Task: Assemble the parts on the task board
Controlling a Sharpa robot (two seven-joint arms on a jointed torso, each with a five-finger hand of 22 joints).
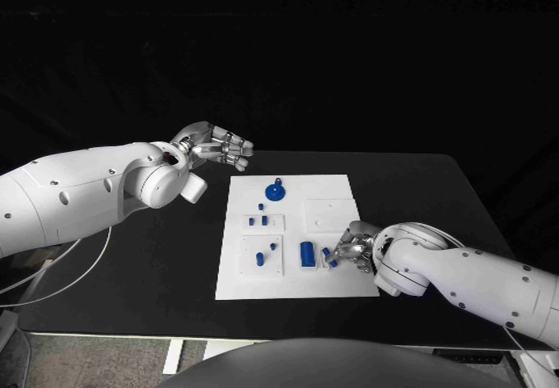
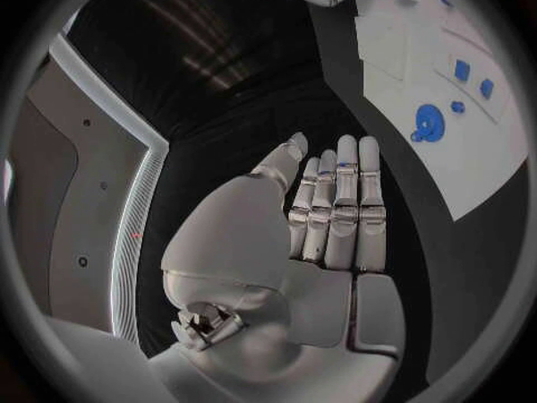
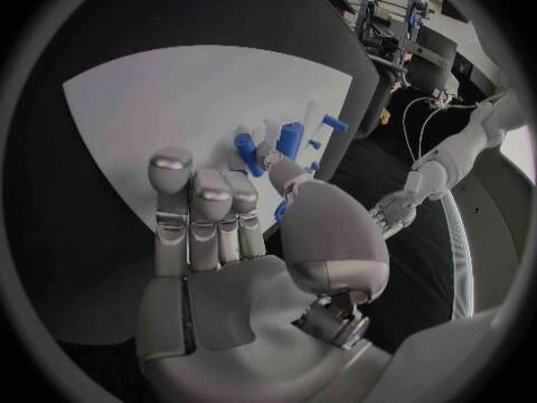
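Right hand (image 1: 353, 247) pinches a small blue part (image 1: 331, 260) at the task board's (image 1: 326, 187) lower right; left hand (image 1: 218, 146) hovers released, upper left

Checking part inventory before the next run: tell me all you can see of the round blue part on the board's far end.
The round blue part is a flat disc in saturated blue, plastic by the look, with a short stem or tab sticking out from its rim toward the far edge. It lies on the white board near that edge, apart from the smaller blue pieces. Nothing touches it: the left hand hovers off the board, fingers straight. The left wrist view shows a paler centre, perhaps a recess or a hole.
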